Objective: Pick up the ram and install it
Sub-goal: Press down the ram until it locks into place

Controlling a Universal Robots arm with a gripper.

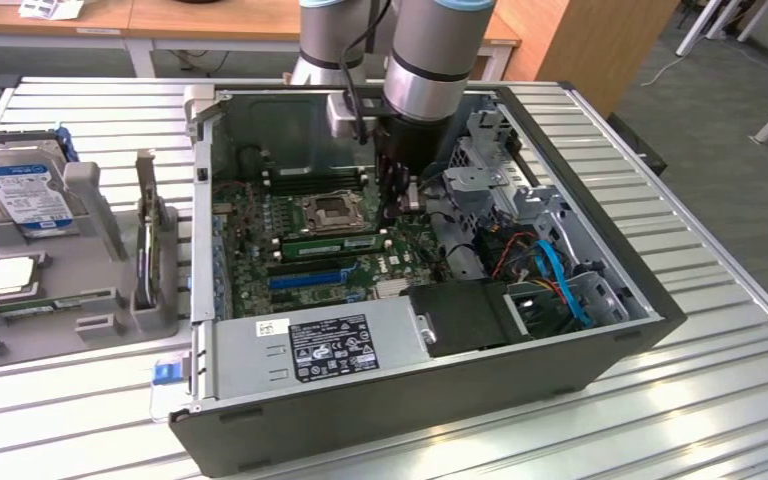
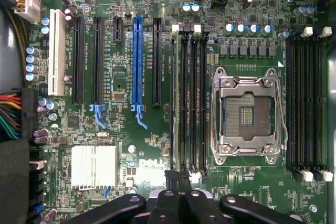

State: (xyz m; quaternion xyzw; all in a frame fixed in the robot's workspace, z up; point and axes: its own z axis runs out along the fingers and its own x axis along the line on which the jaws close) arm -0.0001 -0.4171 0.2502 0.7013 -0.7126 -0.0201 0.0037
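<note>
The ram is a long thin green stick standing in a motherboard slot beside the open processor socket inside the computer case. My gripper reaches down into the case at the ram's end on the exterior view's right. In the wrist view the ram is edge-on in the slot nearest the long card slots. The gripper is shut directly over one end of it. I cannot tell whether the fingertips touch the stick.
A grey fixture at the exterior view's left holds a silver hard drive and a square processor chip. A power supply, blue cables and the drive cage crowd the case around the arm.
</note>
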